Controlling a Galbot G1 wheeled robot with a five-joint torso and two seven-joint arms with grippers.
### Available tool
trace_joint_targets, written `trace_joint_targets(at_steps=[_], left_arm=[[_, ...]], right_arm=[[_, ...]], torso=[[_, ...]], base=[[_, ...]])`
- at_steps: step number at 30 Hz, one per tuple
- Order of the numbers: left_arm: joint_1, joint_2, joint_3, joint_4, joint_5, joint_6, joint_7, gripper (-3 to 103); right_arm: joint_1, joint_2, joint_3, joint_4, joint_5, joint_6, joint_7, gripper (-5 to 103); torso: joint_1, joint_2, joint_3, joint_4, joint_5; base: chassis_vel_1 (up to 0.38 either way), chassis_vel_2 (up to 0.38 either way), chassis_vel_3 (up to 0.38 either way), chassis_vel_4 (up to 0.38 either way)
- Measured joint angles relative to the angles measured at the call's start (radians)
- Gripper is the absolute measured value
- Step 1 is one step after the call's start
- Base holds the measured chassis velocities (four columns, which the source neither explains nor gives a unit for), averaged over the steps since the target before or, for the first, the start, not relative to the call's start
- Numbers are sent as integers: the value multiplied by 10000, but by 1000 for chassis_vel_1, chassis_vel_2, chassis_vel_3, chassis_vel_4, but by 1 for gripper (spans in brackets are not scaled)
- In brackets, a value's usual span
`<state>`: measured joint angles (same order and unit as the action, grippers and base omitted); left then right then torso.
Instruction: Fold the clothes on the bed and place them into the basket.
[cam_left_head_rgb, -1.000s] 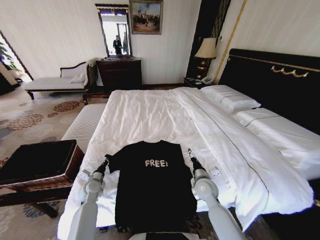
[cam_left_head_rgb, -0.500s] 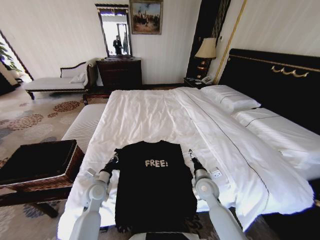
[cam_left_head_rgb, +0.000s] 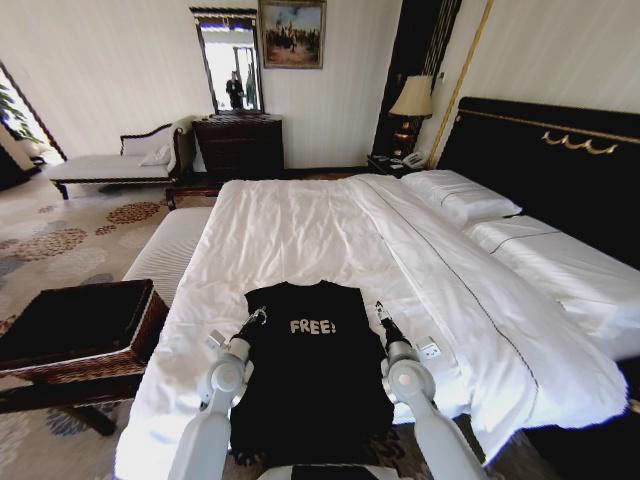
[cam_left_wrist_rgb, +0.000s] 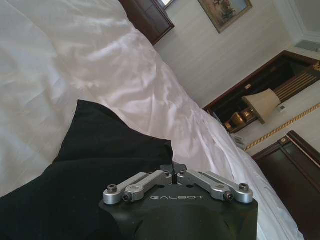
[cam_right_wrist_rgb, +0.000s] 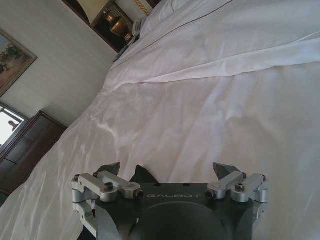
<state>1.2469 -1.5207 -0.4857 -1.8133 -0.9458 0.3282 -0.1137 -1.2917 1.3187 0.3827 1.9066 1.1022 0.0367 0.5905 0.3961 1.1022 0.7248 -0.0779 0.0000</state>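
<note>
Black shirt (cam_left_head_rgb: 310, 365) is laid flat on the near end of the bed (cam_left_head_rgb: 300, 230), lettering up, hem hanging toward the robot. Its left sleeve is already folded in over the body, so that edge reads straight; the right-side edge also looks straight, though the fabric under that claw is hard to read.

Left claw (cam_left_head_rgb: 258, 316) is seen at the shirt's upper left corner, just above the fabric. In the left wrist view the left claw (cam_left_wrist_rgb: 172, 177) is pinched narrow, links drawn together, and a fold of black cloth is bunched right in front of it. It is judged to be gripping the sleeve edge, carried inward across the shirt to make the side fold.

Right claw (cam_left_head_rgb: 381, 312) is held just outside the shirt's right shoulder, over white sheet. In the right wrist view the right claw (cam_right_wrist_rgb: 169, 172) is spread wide, nothing between the tips, with a dark point of shirt just below it. It is probably staged there for the matching fold on that side.

Basket (cam_left_head_rgb: 85, 335) is stood on a dark wooden bench well outboard of the left claw, beside the bed, lining visible, nothing in it. Folding is judged to be in an early stage; the transfer to the basket is not yet started.
</note>
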Motion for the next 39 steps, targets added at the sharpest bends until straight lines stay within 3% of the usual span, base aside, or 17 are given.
trace_joint_targets(at_steps=[11, 13, 16, 18, 22, 28, 30, 34, 39], left_arm=[[-194, -422, 23, 370, -364, 9, -294, 0], [-2, -455, 17, 140, -561, 126, -361, 11], [306, -434, -28, -291, -752, 262, -396, 16], [724, -313, -48, -784, -844, 362, -401, 27], [1409, -71, -170, -1375, -825, 394, -278, 38], [2206, 148, -497, -1666, -478, 105, -127, 65], [2306, 155, -532, -1706, -446, 74, -108, 65], [2604, 128, -635, -1947, -270, -17, -65, 86], [2928, 32, -753, -2275, -363, -18, -229, 98]], right_arm=[[55, 170, -133, -114, -289, -21, 57, 100], [73, 190, -165, -139, -308, -27, 64, 100], [74, 199, -188, -169, -327, -30, 65, 100], [71, 209, -199, -192, -330, -30, 64, 100], [74, 215, -224, -226, -326, -31, 59, 100], [138, 211, -255, -256, -291, -31, 45, 100], [135, 207, -251, -257, -284, -31, 44, 100], [37, 190, -141, -252, -257, -29, 42, 100], [-38, 190, -64, -234, -264, -22, 43, 100]], torso=[[0, 0, 0, -1, 0], [0, 0, 1, 0, -1], [0, 0, 0, 0, -1], [0, 0, 0, 1, -1], [-1, 0, 0, 1, -1], [0, 2, 0, 1, -1], [0, 1, 0, 1, -1], [-1, 2, 0, -1, -1], [0, 2, 0, 0, 0]], base=[[0, 0, 0, 0], [0, 0, 0, 0], [0, 0, 0, 0], [0, 0, 0, 0], [0, 0, 0, 0], [0, 0, 0, 0], [0, 0, 0, 0], [0, 0, 0, 0], [0, 0, 0, 0]])
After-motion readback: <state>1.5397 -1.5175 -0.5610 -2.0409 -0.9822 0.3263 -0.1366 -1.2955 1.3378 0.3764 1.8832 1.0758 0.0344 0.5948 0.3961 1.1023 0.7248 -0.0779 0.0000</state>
